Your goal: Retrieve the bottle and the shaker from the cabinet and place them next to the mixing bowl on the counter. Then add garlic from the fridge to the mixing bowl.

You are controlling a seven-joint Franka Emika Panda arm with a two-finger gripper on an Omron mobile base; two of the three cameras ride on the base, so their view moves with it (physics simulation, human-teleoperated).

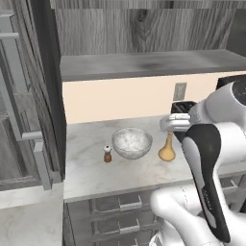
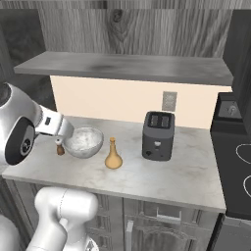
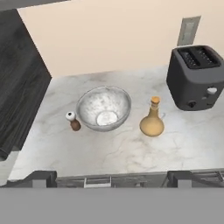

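with the bottle [image 1: 166, 149] and the shaker [image 1: 107, 153] already standing on the bench [image 1: 86, 173] either side of the mixing bowl [image 1: 132, 142], the left base view suggests the step in hand is the garlic. the shaker sits just beside the bowl's left rim, the bottle just beside its right. the white arm rises at the lower right. a tall grey door with a long handle at the far left is probably the fridge [image 1: 24, 120]; its inside is not shown.

in the right base view, the same three things line up on the bench, with a dark toaster [image 2: 158, 135] well apart to the right. the cabinet [image 2: 127, 66] shelf board above looks bare.

in the hand view, the camera looks down on the bowl, which appears empty, with the shaker and bottle close on either side. the tool's [image 3: 111, 178] two finger tips stand wide apart at the bottom edge, holding nothing.

to do this well, a sound plan is to lift clear before turning toward the fridge, and later to lower the garlic over the bowl's centre, since both neighbours stand close enough to be knocked.
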